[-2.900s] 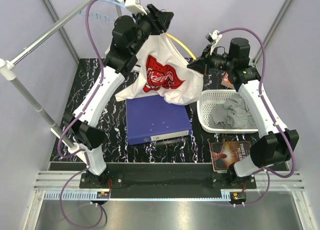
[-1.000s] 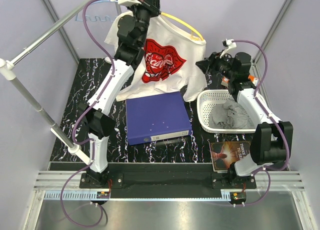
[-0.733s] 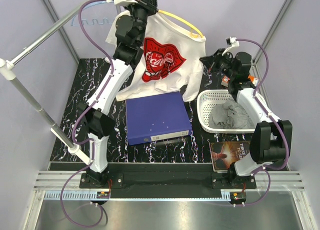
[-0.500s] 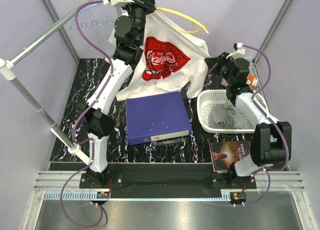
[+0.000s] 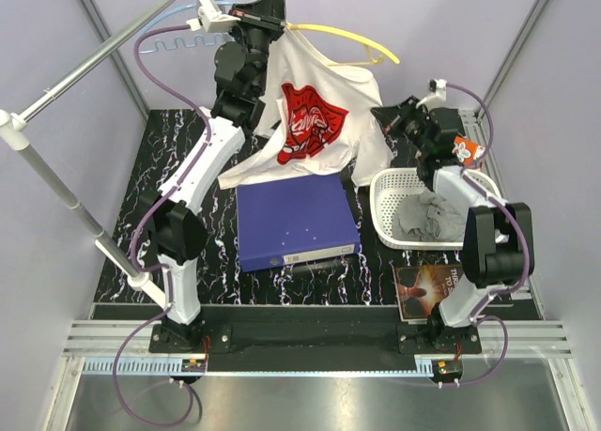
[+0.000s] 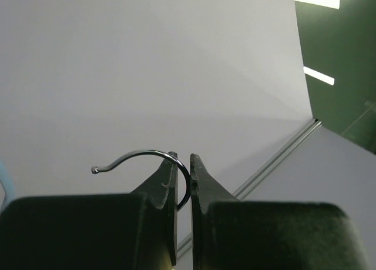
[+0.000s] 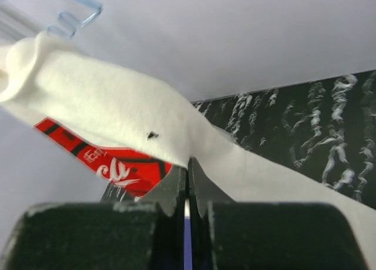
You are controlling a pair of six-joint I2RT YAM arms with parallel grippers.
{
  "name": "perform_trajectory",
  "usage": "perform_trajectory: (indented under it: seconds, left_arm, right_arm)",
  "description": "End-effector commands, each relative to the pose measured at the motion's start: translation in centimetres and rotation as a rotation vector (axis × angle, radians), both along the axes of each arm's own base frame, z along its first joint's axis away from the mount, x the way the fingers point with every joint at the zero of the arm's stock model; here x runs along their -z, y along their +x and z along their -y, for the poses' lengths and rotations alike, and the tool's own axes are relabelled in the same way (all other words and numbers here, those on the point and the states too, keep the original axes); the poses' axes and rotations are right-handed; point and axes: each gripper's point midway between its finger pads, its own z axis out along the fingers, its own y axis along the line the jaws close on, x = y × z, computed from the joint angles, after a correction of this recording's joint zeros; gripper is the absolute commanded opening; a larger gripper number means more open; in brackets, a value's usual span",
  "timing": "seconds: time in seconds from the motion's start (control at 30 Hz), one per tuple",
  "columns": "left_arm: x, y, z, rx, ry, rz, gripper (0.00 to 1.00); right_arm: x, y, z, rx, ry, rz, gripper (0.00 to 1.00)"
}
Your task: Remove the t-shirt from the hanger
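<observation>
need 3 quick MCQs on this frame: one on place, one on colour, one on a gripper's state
1. The grey cloth, relative to the white basket, is: A inside; B beside; C under.
2. The hanger is: A blue; B yellow; C black.
3. The left gripper is: A wide open; B shut on nothing; C shut on the hanger's hook.

Answers:
1 A, the cloth is heaped within the basket's walls.
2 B, a bare yellow arm sticks out above the t-shirt.
3 C, the wrist view shows the metal hook pinched between closed fingers.
</observation>
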Motion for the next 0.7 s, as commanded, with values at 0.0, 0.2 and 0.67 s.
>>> perform_trajectory:
  seconds: [0.0,0.2,0.67]
  left_arm:
    - [-10.5,-9.8,-4.4,0.152,-0.346,0.296,0.0]
    - [-10.8,-10.8,-3.3,0.306,-0.502,0.312,0.0]
    - [-7.9,-10.5,-0.5,0.536,-0.662,0.212,0.0]
  right_arm:
    - [-5.5,-2.7,-7.1,-0.384,-0.041,0.212,0.0]
    - [-5.2,-1.9,-9.9,-0.448,-0.034,0.158,0.0]
    - [-4.2,2.4,-9.4,-0.353,-0.098,0.008,0.0]
